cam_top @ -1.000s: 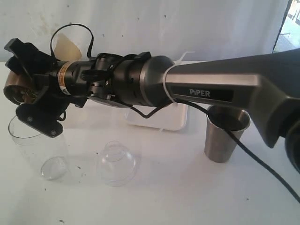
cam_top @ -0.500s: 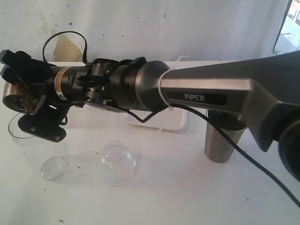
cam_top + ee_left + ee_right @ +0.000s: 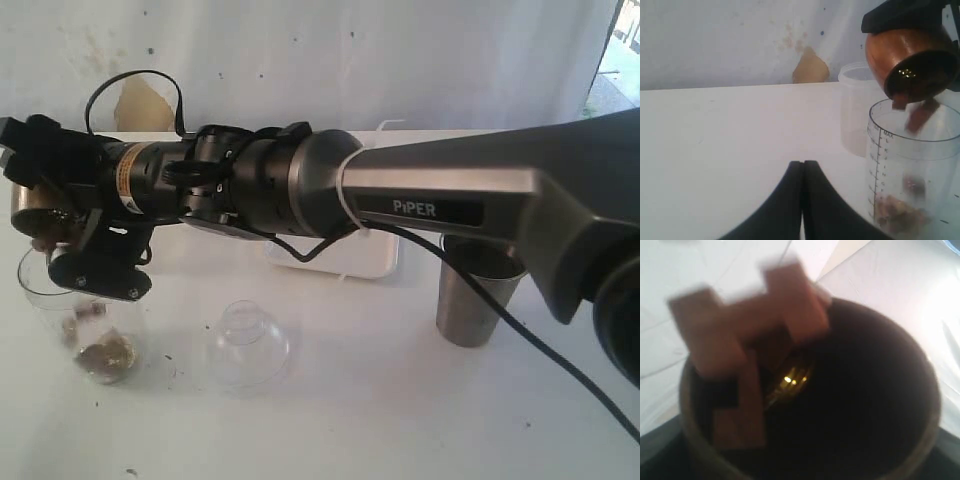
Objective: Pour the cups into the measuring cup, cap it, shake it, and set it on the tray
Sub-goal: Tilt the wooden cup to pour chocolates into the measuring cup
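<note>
My right gripper (image 3: 48, 215) reaches across to the far left and is shut on the small copper-coloured metal cup (image 3: 24, 206). It holds the cup tipped mouth-down over the tall clear measuring cup (image 3: 70, 305). Brown chunks (image 3: 920, 116) are dropping from the copper-coloured cup (image 3: 907, 60) into the measuring cup (image 3: 915, 165), and a small pile (image 3: 106, 356) lies at its bottom. More brown blocks (image 3: 747, 325) slide at the copper-coloured cup's rim (image 3: 920, 405). The steel tumbler (image 3: 478, 300) stands upright at the right. The white tray (image 3: 340, 258) lies partly hidden behind the arm. My left gripper (image 3: 803, 166) is shut and empty, above the table beside the measuring cup.
A clear dome-shaped lid (image 3: 248, 345) lies on the white table just right of the measuring cup. A frosted translucent cup (image 3: 856, 112) stands behind the measuring cup. A black cable (image 3: 560, 350) trails from the right arm past the tumbler. A white wall closes off the back.
The right gripper has tipped the copper-coloured cup further over the measuring cup. The measuring cup was empty a second ago and now holds brown pieces at its bottom.
</note>
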Controlling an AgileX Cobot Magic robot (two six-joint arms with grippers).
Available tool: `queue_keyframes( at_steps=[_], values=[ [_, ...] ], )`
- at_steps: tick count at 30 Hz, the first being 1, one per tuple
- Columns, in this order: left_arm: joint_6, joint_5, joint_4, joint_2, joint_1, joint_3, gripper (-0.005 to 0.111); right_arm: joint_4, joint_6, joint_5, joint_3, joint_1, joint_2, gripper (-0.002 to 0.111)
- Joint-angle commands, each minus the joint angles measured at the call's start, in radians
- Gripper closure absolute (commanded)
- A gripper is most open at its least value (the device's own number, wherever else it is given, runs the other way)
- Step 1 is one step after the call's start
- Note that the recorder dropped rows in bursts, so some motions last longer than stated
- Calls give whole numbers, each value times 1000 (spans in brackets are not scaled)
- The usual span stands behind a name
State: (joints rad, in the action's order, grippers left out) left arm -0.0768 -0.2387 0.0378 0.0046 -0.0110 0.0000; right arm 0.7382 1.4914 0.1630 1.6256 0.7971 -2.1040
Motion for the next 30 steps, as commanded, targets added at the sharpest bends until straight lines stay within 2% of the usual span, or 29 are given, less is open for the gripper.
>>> queue_keyframes(
  at_steps=[1, 16, 20, 23, 30],
  values=[
    [4, 6, 3, -5, -1, 0, 107, -6, 25, 11, 8, 1, 8, 108],
    [4, 6, 3, -5, -1, 0, 107, -6, 49, 7, 8, 1, 8, 108],
    [4, 6, 3, -5, -1, 0, 107, -41, -7, 20, 8, 1, 8, 108],
    [4, 6, 3, -5, -1, 0, 107, -67, -126, 51, 8, 1, 14, 108],
    [4, 6, 3, -5, -1, 0, 107, -85, -694, 118, 14, -1, 68, 108]
  ],
)
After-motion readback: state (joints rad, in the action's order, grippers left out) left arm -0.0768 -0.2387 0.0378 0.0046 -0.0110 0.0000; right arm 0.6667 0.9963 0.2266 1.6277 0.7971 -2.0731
